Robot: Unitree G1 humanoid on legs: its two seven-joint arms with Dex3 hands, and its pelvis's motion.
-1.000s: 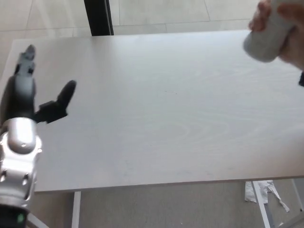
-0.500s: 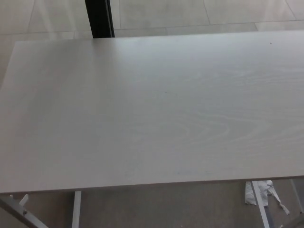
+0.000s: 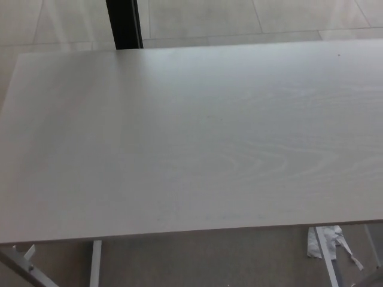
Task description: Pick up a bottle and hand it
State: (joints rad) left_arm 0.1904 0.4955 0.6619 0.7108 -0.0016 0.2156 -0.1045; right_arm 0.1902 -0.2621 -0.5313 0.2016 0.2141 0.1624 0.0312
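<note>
Pale wooden table (image 3: 191, 143), near edge along bottom, tiled floor (image 3: 197, 18) beyond

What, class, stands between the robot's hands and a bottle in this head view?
That cannot be judged here: no bottle and neither hand is in view. Only the pale table shows, with a dark post behind its far edge and crumpled paper on the floor.

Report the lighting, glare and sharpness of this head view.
Head view: soft, even light on the pale table, no hard shadows; the tiled floor beyond looks washed out; the picture is slightly soft, the wood grain faint; the dark post stands out clearly.
</note>
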